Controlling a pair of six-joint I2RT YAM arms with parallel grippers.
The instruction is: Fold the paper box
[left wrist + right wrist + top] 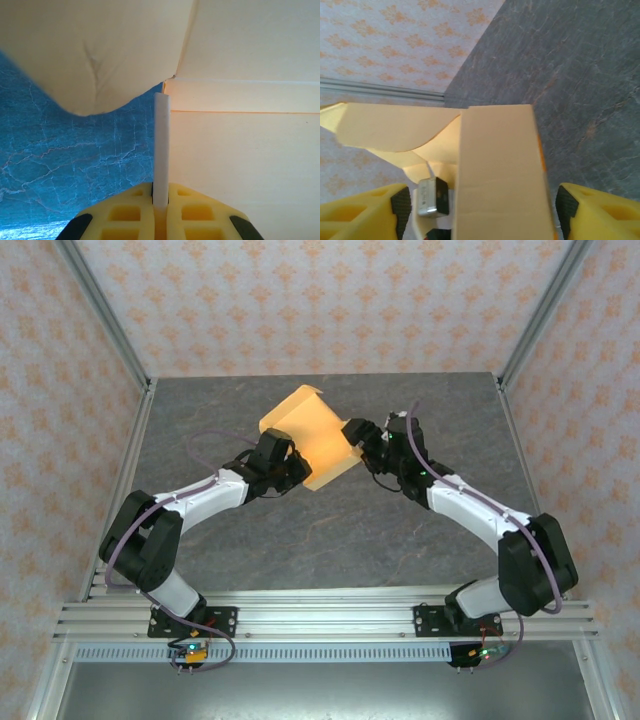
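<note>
So you've got the plain tan-orange thin cardboard paper box (308, 435) held up off the grey marbled table (330, 540), roughly mid-table toward the back, hanging between the two arms. The step in hand looks to me like squaring up a side panel. My advice is to treat the left gripper (160, 195) as the anchor and not let it twist. It's pinching only a thin edge of the card, and thin card will probably buckle rather than hinge if you lever on it. Bring the right gripper (482, 207) in square to the long panel (500, 165) so both pads land flat, then squeeze gently and push along the crease, not across it. Watch the rounded loose flap (90, 55) sticking out in the left wrist view, since it could get trapped inside the fold. The left one is fully closed on that card edge, which you see edge-on as a pale strip between its yellow fingers. The right one stands wide, yellow fingers (365, 212) either side of the panel. There's a clear gap on one side and it's very near on the other, so I'd say it straddles the panel and isn't gripping yet.
</note>
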